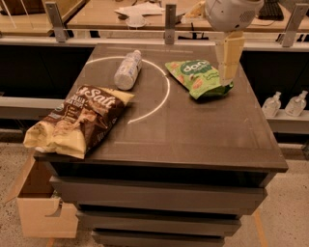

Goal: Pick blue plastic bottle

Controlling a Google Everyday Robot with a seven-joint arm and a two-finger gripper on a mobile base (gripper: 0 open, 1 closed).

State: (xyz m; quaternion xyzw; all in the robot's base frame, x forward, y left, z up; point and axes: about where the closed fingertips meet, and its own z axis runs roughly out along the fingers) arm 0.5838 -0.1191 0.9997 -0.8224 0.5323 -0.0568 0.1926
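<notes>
The blue plastic bottle (128,71) lies on its side at the back left of the dark table (193,140), cap pointing away, with a pale label around its ribbed clear body. My gripper (226,79) hangs down from the arm's white wrist (231,14) at the back right. It is above the right edge of a green chip bag (198,77), well to the right of the bottle and not touching it. It holds nothing that I can see.
A brown chip bag (79,120) lies at the table's front left, overhanging the edge. A white arc (161,99) is marked on the top. Two pump-top bottles (273,103) stand on a shelf to the right. A cardboard box (43,212) sits on the floor at left.
</notes>
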